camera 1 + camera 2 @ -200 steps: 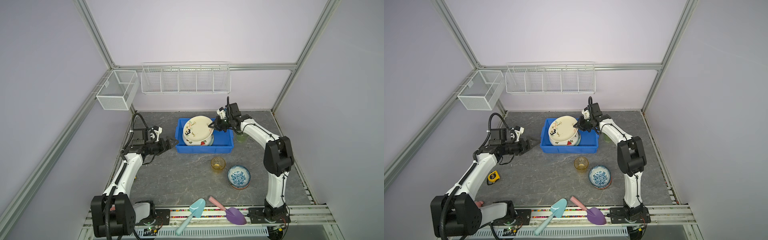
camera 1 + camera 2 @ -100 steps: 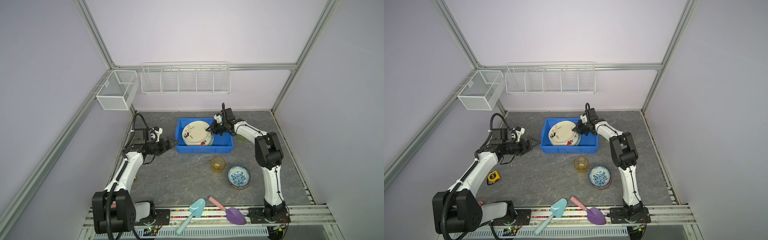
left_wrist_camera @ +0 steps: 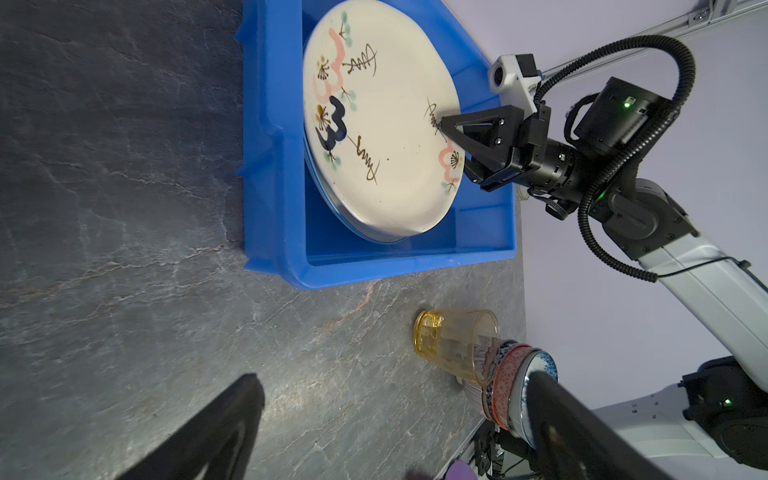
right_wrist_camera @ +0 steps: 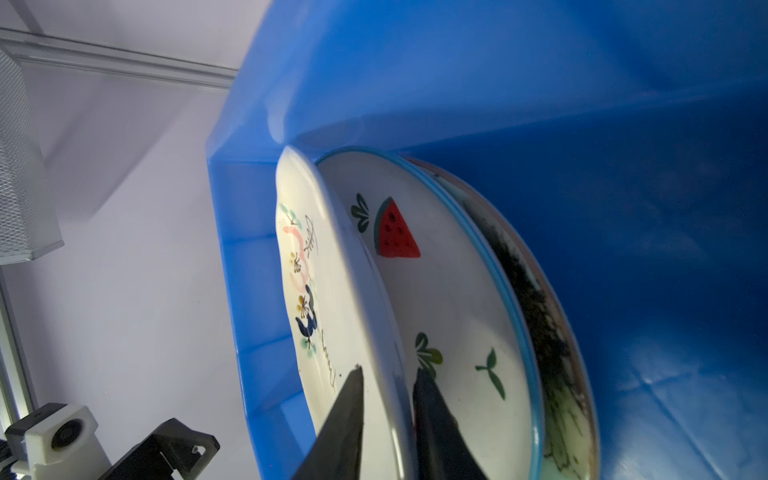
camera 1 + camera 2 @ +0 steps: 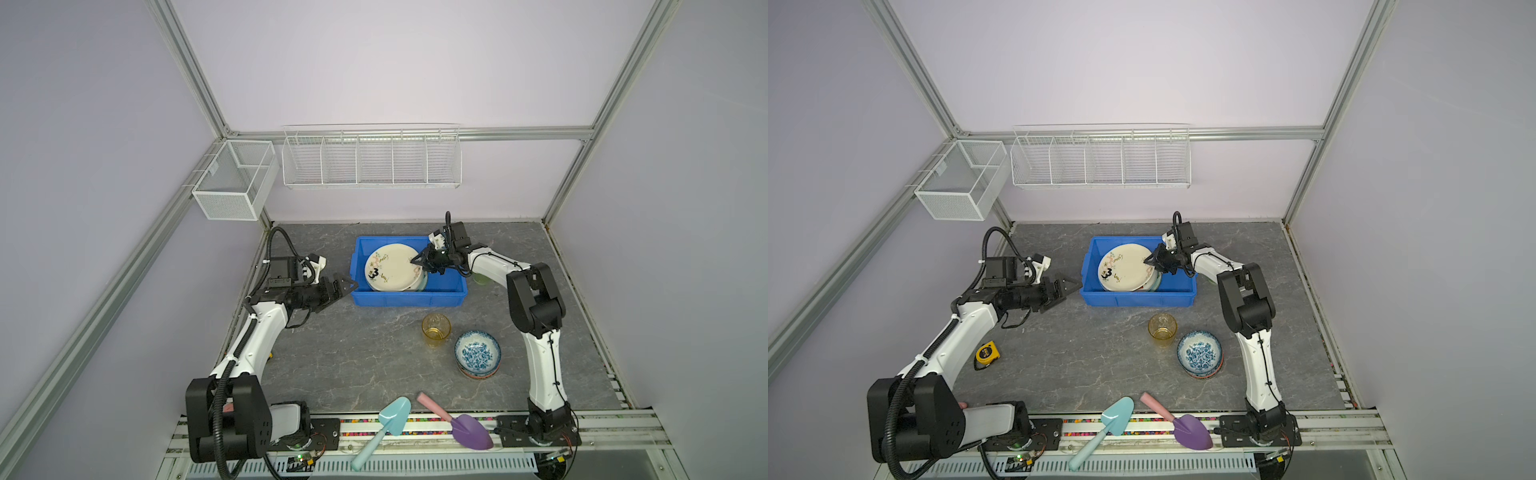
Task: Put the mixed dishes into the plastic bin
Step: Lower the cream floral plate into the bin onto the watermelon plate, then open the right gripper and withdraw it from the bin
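Cream plate point(image 5: 392, 268) in the blue bin point(image 5: 409, 296): release step
Your right gripper point(image 4: 388, 369) straddles its rim as it leans on the watermelon plate point(image 4: 449, 291); pinching or slack, you cannot tell. Next, spread wide, back out, fetch the amber glass point(image 5: 436, 328).

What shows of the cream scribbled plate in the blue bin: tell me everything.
The cream plate is round, glossy and ceramic-looking. It is painted with pink blossoms, brown scribbles, teal dots and a dark blue mark. It lies face up inside the blue bin, toward the left end in both top views. It rests tilted on the watermelon-print plate, with its edge raised on the pincer's side. The right pincer straddles that rim, one finger above and one below. Whether the fingers pinch the plate cannot be told.
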Controlling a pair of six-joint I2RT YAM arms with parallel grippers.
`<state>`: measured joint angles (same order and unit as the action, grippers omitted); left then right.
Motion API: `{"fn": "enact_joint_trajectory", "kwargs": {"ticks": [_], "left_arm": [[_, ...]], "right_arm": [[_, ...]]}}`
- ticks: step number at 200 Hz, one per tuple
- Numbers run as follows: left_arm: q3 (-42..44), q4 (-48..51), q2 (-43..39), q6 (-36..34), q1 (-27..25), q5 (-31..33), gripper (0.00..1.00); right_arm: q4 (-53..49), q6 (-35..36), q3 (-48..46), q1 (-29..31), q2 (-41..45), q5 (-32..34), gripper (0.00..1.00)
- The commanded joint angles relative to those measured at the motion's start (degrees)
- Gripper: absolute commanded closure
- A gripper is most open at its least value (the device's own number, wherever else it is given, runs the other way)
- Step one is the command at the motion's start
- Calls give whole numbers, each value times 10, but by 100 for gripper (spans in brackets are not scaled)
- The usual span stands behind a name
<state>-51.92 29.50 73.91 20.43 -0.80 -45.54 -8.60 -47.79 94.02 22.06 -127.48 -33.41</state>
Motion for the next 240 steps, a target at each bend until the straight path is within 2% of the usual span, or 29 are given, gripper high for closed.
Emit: {"fn": "enact_joint_trajectory", "kwargs": {"ticks": [1,17,58,110,163,201,240], "left_arm": [[-2,5,2,-11,1,-10,2],[-2,5,2,-12,1,-10,2],[-2,6,4,-11,1,-9,2],[-1,8,2,-11,1,-9,2],[-4,17,5,-16,1,0,2],[-3,22,-2,-19,1,11,2],[-3,23,-1,-18,1,10,1]], "right_arm": [[38,-9,-14,-6,5,-1,69],[35,-6,-13,-6,1,-2,63],[9,19,-9,-7,1,13,55],[-98,99,20,-7,28,90,43],[-167,165,20,-1,90,162,38],[-198,186,36,0,100,160,37],[-233,217,9,12,172,183,34]]}}
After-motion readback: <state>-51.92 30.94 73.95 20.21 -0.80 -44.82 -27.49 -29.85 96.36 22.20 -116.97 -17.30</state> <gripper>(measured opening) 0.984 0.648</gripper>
